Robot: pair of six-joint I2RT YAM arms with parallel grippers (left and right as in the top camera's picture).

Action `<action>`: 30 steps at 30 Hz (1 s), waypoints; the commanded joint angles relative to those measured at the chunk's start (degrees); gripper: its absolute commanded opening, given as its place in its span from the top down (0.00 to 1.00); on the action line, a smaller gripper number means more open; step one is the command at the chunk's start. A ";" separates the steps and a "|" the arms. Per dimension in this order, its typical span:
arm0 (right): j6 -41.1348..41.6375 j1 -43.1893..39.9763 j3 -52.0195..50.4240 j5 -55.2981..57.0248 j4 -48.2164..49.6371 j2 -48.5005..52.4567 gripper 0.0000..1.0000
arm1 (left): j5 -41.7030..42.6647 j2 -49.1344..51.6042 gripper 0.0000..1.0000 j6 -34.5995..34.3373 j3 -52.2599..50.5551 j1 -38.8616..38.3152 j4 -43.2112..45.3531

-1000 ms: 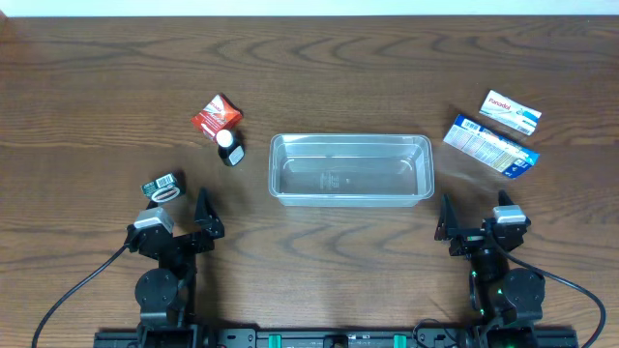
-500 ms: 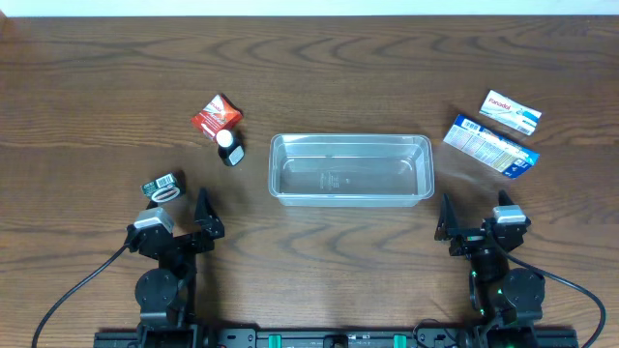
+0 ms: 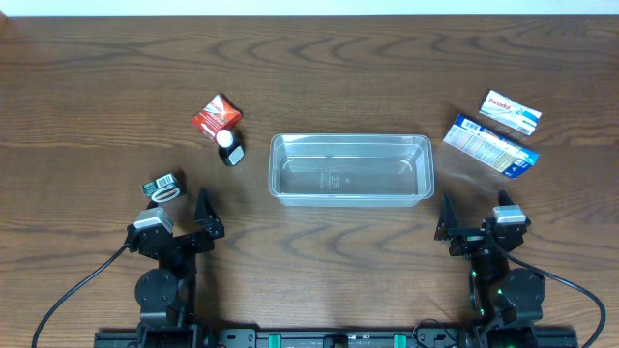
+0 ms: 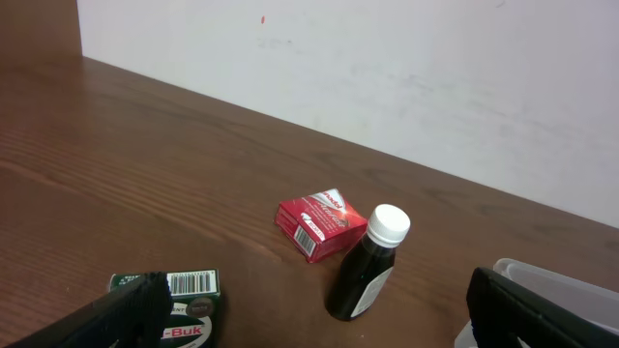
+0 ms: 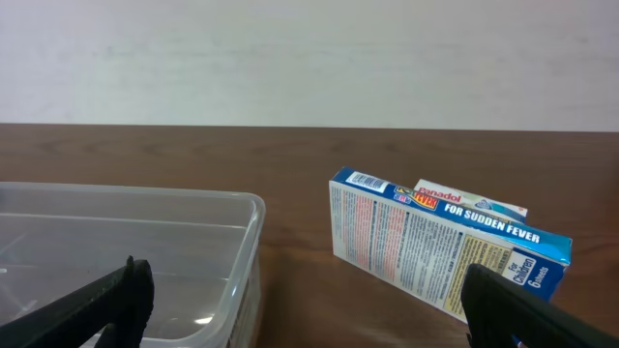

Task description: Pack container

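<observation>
The clear plastic container [image 3: 350,138] lies empty at the table's middle; its corner [image 4: 571,287] shows at the right of the left wrist view and its rim [image 5: 253,207] at the left of the right wrist view. My left gripper [image 3: 184,209] rests near the front edge, open and holding nothing, its fingers [image 4: 104,315] spread wide. A green box [image 3: 162,186] lies just beyond it. Farther off are a red packet [image 3: 215,115] and a dark bottle [image 3: 229,147] with a white cap. My right gripper [image 3: 474,217] is open too, right of the container, short of a blue box [image 3: 490,145].
A white Panadol box [image 3: 511,111] lies behind the blue box [image 5: 435,242] at the far right. In the left wrist view the red packet [image 4: 321,223] and the upright bottle [image 4: 368,266] stand side by side, the green box [image 4: 186,300] nearer. A pale wall rises beyond the table's far edge.
</observation>
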 commanded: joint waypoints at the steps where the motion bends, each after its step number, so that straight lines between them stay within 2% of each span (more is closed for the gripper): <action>1: -0.72 0.50 -0.09 -0.61 -0.28 -0.39 0.01 | -0.66 -0.37 0.02 -0.48 -1.09 0.04 -2.38; 16: -0.70 0.48 -0.09 -0.70 1.75 -0.39 0.01 | -0.66 -0.37 0.02 -0.50 -1.09 0.04 -2.38; 19: -0.57 0.48 -0.07 -5.03 3.21 -0.39 0.01 | -0.66 -0.37 0.02 -0.48 -1.09 0.04 -2.38; 23: -0.50 0.39 2.64 -5.33 2.75 0.59 0.01 | -0.66 -0.37 0.02 -0.50 -1.09 0.04 -2.38; 26: -0.52 -0.42 8.59 -5.31 1.84 5.42 0.01 | -0.66 -0.37 0.02 -0.50 -1.09 0.04 -2.38; 30: -0.52 -2.80 22.38 -5.40 -1.36 20.04 0.01 | -0.66 -0.37 0.02 -0.48 -1.09 0.04 -2.38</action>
